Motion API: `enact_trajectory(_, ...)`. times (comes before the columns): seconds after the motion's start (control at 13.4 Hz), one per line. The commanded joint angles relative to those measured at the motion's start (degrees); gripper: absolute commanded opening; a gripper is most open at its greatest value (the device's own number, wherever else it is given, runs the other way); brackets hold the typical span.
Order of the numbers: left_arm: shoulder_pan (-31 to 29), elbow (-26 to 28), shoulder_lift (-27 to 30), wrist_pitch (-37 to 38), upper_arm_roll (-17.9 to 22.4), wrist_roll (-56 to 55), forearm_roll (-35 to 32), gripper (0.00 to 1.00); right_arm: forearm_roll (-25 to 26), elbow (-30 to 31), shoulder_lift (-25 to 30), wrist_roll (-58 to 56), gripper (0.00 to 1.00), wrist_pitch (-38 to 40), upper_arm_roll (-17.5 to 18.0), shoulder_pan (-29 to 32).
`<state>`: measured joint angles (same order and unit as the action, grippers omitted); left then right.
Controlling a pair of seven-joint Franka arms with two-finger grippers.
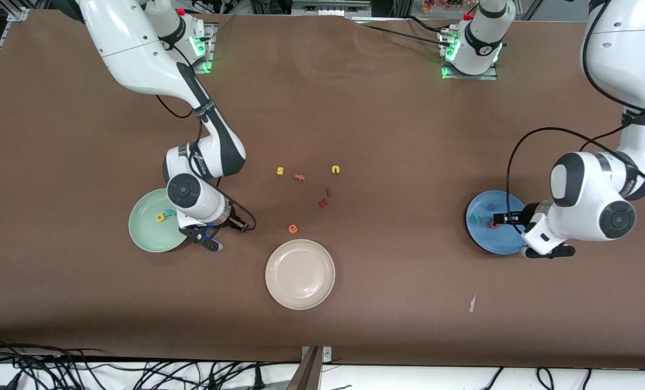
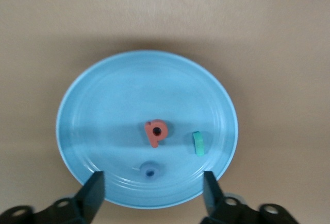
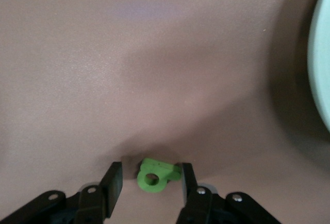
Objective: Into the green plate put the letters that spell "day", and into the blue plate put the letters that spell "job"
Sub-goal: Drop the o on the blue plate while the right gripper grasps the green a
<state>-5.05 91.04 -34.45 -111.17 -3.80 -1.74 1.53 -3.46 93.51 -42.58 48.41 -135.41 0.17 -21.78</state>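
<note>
Brown table (image 1: 387,108) carries a cream-white plate (image 1: 300,274), nearest the front camera among the loose items; orange "e" (image 1: 293,229) lies just beside its rim, farther from the camera; farther still, yellow "s" (image 1: 280,171), salmon "f" (image 1: 299,177), yellow "u" (image 1: 335,169); two dark red letters (image 1: 325,197) lie between; small white scrap (image 1: 472,303) toward the left arm's end.

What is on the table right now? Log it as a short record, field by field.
blue plate: holds pink-red "b", teal "j", blue "o"
left gripper: over the blue plate, fingers open, holding nothing
green plate: holds yellow "d" and teal "y"
right gripper: at the table beside the green plate, fingers either side of the green "a"
cream-white plate: nothing in it
loose letters: yellow "s", yellow "u", orange "e"
</note>
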Motion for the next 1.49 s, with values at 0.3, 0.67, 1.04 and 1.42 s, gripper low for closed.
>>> enact_trajectory(0.3,-1.80,-9.90,1.05,12.63,-0.25,1.04,0.31,1.00,0.38,-0.70,-0.84,0.55,0.53,-0.03,-0.17,-0.37)
enact_trajectory(0.67,-5.50,-12.47,3.07,17.74,-0.25,0.95,1.10,1.00,0.38,-0.17,-0.93,0.46,0.33,-0.38,-0.17,-0.28)
enact_trajectory(1.04,-4.28,-4.23,19.20,16.52,-0.07,0.60,1.02,1.00,0.47,-0.34,-0.41,-0.77,0.17,-0.03,-0.25,-0.02)
enact_trajectory(1.42,-0.84,0.10,31.36,17.04,-0.33,0.51,1.28,1.00,0.47,-4.11,2.93,-8.05,0.17,11.54,-1.22,1.82)
